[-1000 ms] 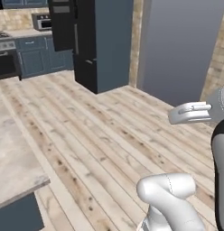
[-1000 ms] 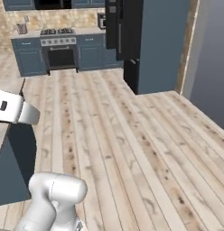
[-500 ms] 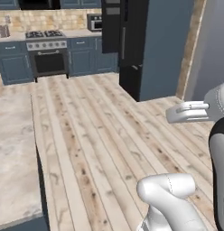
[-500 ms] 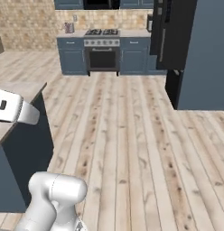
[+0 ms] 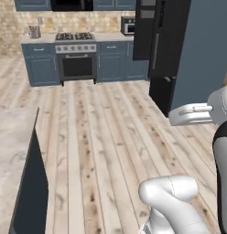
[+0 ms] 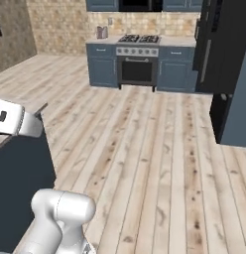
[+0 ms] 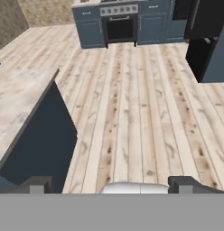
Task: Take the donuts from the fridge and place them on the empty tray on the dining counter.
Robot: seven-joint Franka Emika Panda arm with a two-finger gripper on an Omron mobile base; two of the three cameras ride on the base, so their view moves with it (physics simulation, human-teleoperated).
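- Gripper (image 7: 111, 184): fingertips stand wide apart at the bottom of the hand view, nothing between them; the arm sits folded over the base, hand looking across the floor.
- Dining counter (image 7: 16, 97) lies close on the left.
- Fridge (image 5: 154, 43) stands far right, one door open.
- Judged: no donut fetched yet; everything remains to do.

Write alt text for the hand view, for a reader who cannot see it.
The open, empty pincer looks across a light plank floor toward a stove set in dark blue cabinets. The corner of the dining counter, beige marbled top over a dark blue base, is at left, with the black fridge at upper right.
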